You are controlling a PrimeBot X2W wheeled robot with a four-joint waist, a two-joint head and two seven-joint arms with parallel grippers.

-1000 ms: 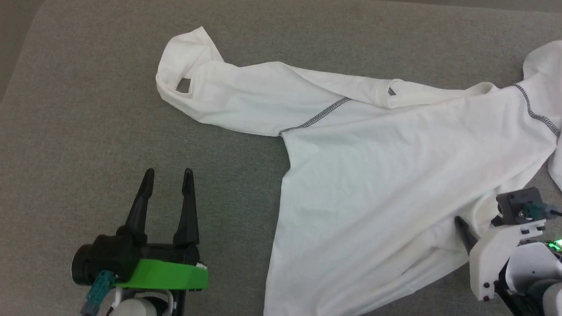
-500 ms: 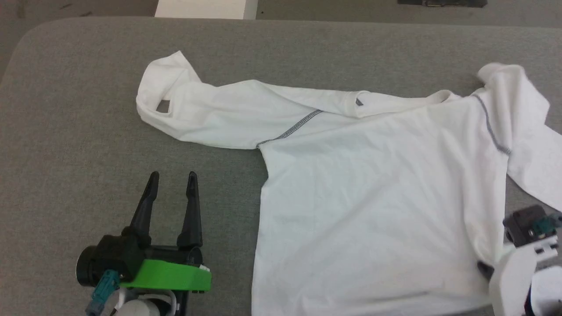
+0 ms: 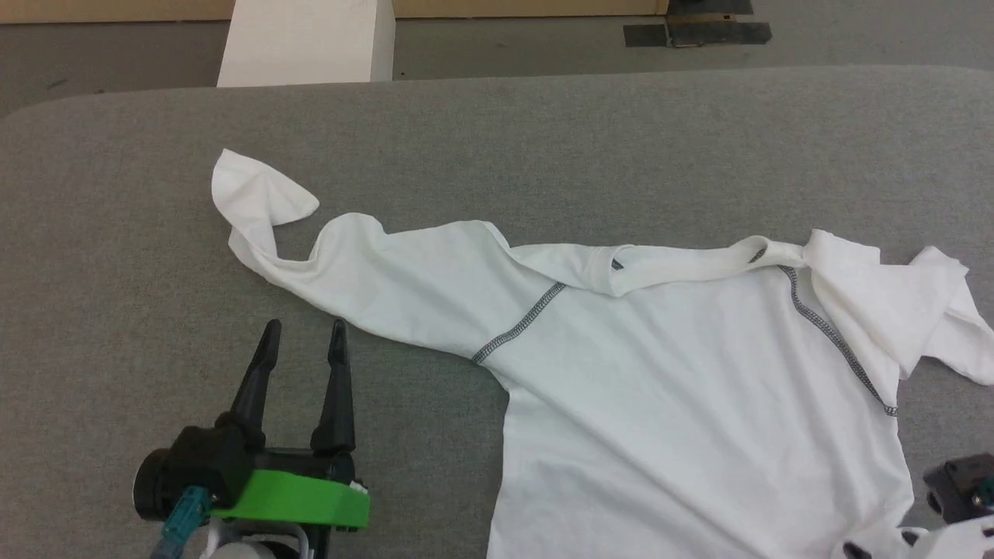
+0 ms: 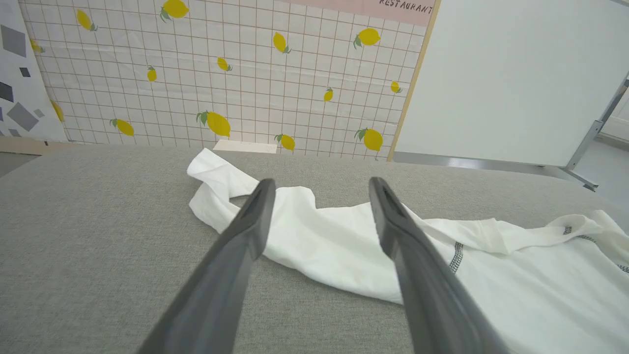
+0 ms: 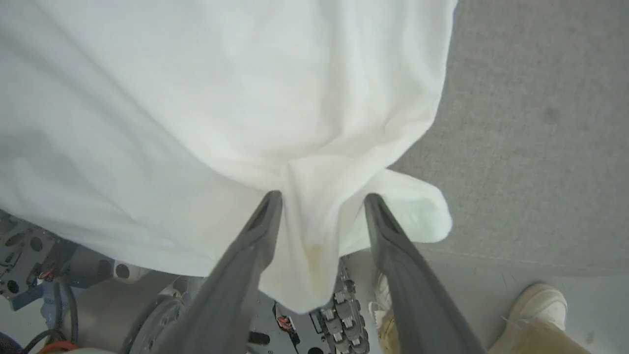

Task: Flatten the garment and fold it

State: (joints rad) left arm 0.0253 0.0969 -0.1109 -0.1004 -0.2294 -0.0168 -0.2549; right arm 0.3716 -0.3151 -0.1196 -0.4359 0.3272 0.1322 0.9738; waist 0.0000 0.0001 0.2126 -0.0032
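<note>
The garment (image 3: pixel 683 404), a white long-sleeved shirt with dark zigzag seams, lies spread on the grey table (image 3: pixel 543 140). One sleeve stretches to the left and its end curls over. The other sleeve is bunched at the right. My left gripper (image 3: pixel 303 338) stands open at the lower left, just short of that left sleeve (image 4: pixel 319 241), with nothing between its fingers. My right gripper (image 5: pixel 322 196) is at the shirt's near hem, where it hangs over the table's front edge. Its fingers stand apart with a gathered fold of fabric (image 5: pixel 304 236) between them. Its housing (image 3: pixel 959 485) shows at the bottom right corner.
A rigid white box (image 3: pixel 307 43) stands beyond the table's far edge, and a dark object (image 3: pixel 695 31) lies on the floor there. A person's shoe (image 5: pixel 538 305) is on the floor below the front edge, beside the robot's base (image 5: pixel 59 265).
The camera has tilted up, so the far edge and the box now show. The shirt has been drawn toward the near edge, its left sleeve end has shifted, and the right sleeve has bunched up.
</note>
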